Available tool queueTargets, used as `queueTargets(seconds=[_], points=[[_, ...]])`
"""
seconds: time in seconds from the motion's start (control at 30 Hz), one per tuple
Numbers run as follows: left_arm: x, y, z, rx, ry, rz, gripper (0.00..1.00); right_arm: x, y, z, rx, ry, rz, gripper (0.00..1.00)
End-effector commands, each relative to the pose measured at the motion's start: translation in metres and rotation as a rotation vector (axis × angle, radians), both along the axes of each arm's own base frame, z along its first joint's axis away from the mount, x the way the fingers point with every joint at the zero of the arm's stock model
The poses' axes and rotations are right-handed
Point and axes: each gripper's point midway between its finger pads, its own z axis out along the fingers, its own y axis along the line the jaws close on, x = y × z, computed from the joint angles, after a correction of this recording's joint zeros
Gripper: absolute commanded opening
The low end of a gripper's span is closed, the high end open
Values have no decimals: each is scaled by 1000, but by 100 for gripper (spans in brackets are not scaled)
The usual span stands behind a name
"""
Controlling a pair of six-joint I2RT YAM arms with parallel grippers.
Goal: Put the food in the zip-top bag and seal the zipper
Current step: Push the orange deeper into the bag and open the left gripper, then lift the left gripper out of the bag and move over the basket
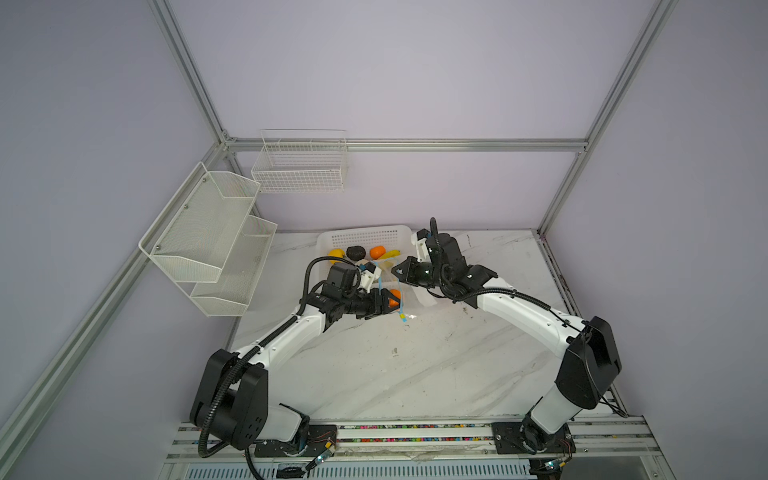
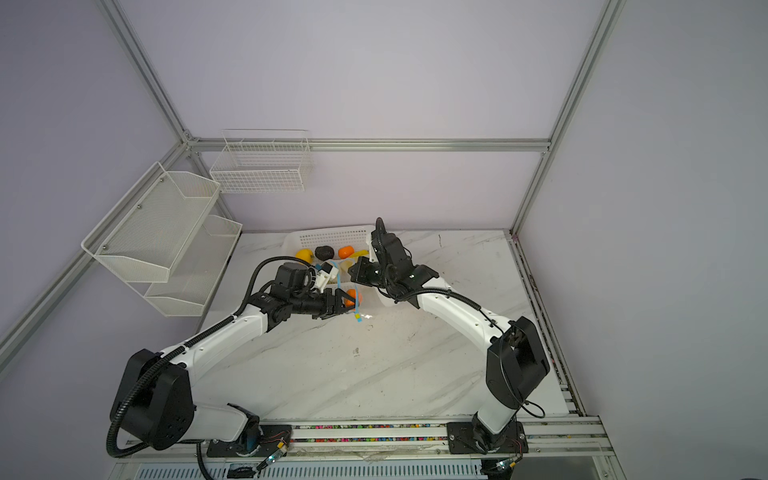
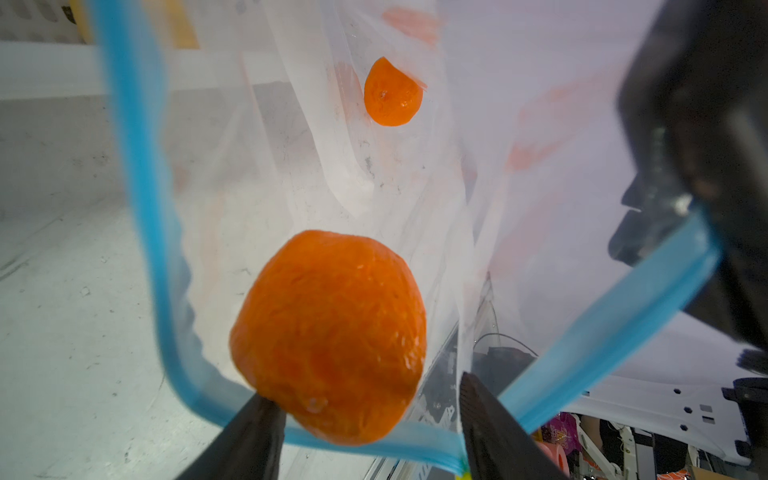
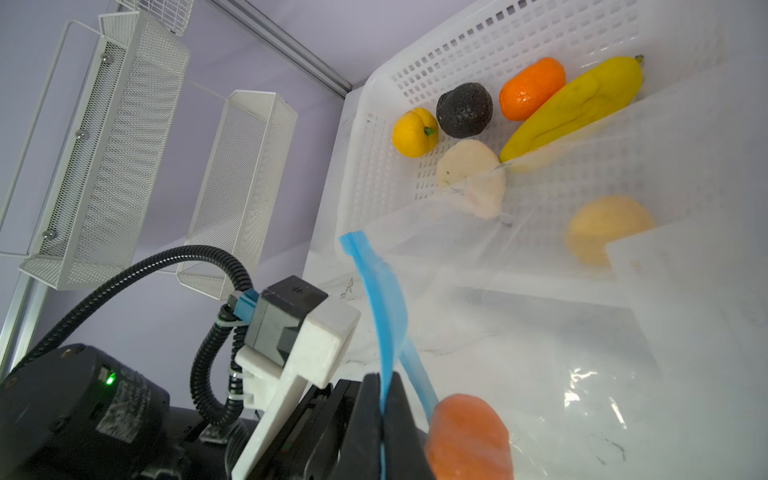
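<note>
- Two round, orange, dimpled toy fruits are found with the large clear, crinkly zip-top bag [image 3: 291,174]: the deeper orange [image 3: 392,93] lies well inside, and the nearer orange [image 3: 328,336] is framed by the bag's mouth, just at the rim.
- The mouth is held wide by the zipper [image 3: 137,166], a thin light-blue plastic strip bent into a loop, with a small yellow slider tab [image 3: 464,473] at one end.
- The left gripper [image 3: 365,392] is seen with its black fingers spread wider than the nearer orange. One finger is touched by the fruit and the other is clear of it, so the fruit is judged released, not squeezed.
- The right gripper [image 4: 383,378] is clenched on the blue strip, by which one lip of the bag is lifted off the white marble-patterned tabletop [image 1: 415,374].
- The filling step is judged to be in hand, and early.
- Most food is left in the white perforated plastic basket [image 4: 436,70]:
  - a round yellow fruit [image 4: 415,133]
  - a rough grey-black fruit [image 4: 464,110]
  - a glossy orange fruit [image 4: 532,89]
  - a long yellow piece [image 4: 577,106]
  - a cream-white piece [image 4: 469,174]
  - a pale yellow piece [image 4: 609,228], seen only dimly through the film
- The next move is judged to call for the left gripper to be drawn out of the mouth without the limp film being snagged, then sent to the basket. Smooth, rounded pieces may roll, so a centred pinch is wanted.
</note>
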Motion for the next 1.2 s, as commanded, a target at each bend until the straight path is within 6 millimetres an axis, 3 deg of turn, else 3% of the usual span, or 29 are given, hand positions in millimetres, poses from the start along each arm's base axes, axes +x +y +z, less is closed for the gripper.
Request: queueTargets(seconds=[0.0,0.63,0.9,1.17], points=[[12,-8,38,-27,-102,-16,67,-2,2,11,40,-24,1,0],[19,-6,51,-25,-129,12,65,-4,0,8,38,-24,1,0],[9,8,48,57,-148,31,66,-3,-5,2,18,-24,-20,0],[1,22,56,105,-184,66,66,-1,-11,-5,0,-22,-47,0]])
